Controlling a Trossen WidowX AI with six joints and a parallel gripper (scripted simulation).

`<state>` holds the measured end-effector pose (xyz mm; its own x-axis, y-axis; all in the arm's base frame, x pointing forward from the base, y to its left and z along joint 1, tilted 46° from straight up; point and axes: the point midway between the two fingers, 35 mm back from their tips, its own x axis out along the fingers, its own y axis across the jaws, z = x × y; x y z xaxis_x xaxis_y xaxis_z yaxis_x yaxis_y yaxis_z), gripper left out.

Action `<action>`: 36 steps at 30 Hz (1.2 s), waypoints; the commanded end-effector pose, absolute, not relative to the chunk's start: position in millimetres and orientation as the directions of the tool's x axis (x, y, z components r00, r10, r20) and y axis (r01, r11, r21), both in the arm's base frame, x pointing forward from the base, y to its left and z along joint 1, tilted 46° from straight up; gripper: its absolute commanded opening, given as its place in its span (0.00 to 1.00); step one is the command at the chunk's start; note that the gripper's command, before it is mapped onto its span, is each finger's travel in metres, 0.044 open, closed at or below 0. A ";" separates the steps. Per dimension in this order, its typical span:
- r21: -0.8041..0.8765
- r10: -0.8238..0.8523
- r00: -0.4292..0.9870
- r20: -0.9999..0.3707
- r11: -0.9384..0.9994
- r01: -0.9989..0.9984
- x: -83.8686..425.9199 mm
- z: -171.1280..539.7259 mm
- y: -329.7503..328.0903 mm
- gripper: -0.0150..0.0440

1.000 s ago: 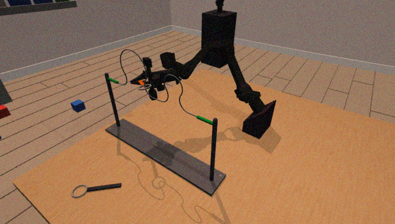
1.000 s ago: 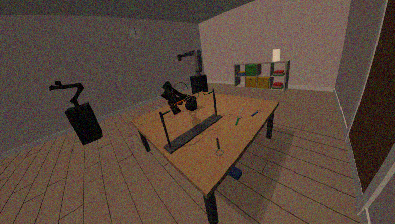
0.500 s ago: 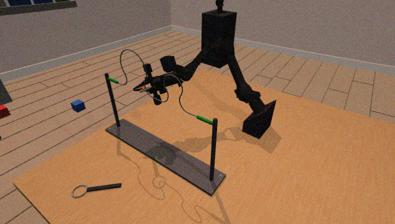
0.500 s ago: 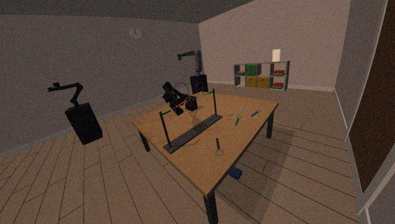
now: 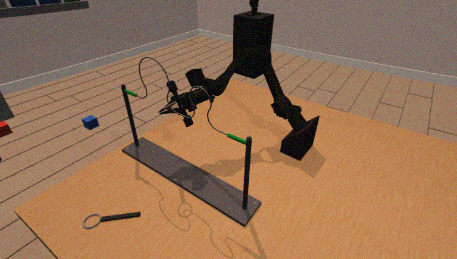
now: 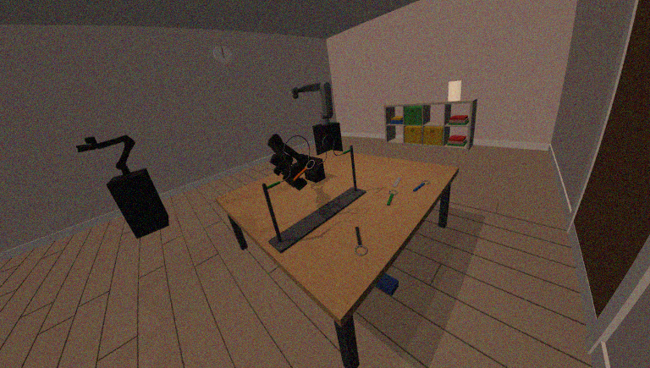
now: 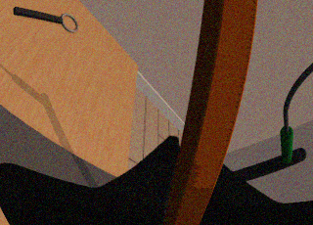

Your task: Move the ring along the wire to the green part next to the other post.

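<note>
Edges: base (image 5: 202, 183) (image 6: 316, 218) (image 7: 24, 135) sits near one edge of the table (image 5: 340, 178) (image 6: 407, 173) (image 7: 80, 83) in the top view. Spare black loop tool (image 5: 120, 217) (image 6: 358, 237) (image 7: 38, 15) lies beside it, apart. End effector (image 5: 163, 111) (image 6: 294, 179) (image 7: 179, 146) is raised well above the table, among the bends of the wire (image 5: 147, 58) (image 6: 297, 136) (image 7: 287, 103); room there looks tight, exact gap not readable. Open air between its tips and the left post (image 5: 130, 118) in the top view.

End effector: nearly closed, clamped on the handle (image 6: 302, 172) (image 7: 220, 88).

Handle: orange, curved; one face lit, one side dark in the wrist view. Ring (image 6: 314, 163): thin, pale, at the handle's upper end, between the posts, off both green parts. Wire through ring: cannot tell.
</note>
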<state>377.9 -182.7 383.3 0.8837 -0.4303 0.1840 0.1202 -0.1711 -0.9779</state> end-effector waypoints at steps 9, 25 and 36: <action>-0.994 -0.461 0.884 0.075 0.035 0.102 377.5 347.8 -183.8 0.00; -0.958 -0.466 0.883 -0.047 0.271 0.092 377.1 311.6 -176.2 0.00; -0.904 -0.453 0.882 -0.127 0.420 0.085 376.6 288.3 -166.0 0.00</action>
<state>378.1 -169.5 301.5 0.8860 -0.4552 -0.0884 0.0939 0.3629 -0.9271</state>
